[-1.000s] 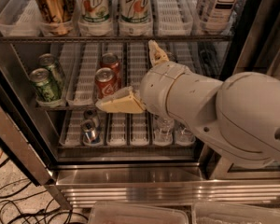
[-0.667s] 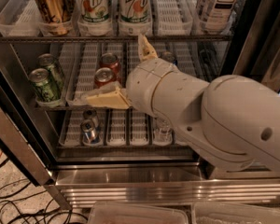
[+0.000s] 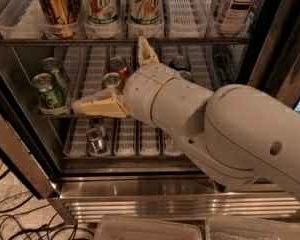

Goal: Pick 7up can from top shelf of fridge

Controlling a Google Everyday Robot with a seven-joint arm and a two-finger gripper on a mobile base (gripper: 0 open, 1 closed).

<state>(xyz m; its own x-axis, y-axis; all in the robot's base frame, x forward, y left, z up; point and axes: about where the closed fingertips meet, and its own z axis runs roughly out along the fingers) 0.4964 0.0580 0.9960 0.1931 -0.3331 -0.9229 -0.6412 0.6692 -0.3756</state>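
Hand (image 3: 108,72) hangs spread wide and holding nothing in front of the middle racks of the fridge (image 3: 140,191), one finger pointing left past a red can (image 3: 111,81), the other pointing up at the front edge of the top shelf (image 3: 200,40); the 7up can (image 3: 144,6) stands upright in a white lane just above that upper fingertip, a second 7up can (image 3: 102,6) on its left, next to a bronze can (image 3: 55,6). By my reading the step in hand is the approach, the grasp not yet begun; the next move calls for lifting the hand to the can's level, turning the fingers to bracket its sides, and reaching in without knocking the neighbour.
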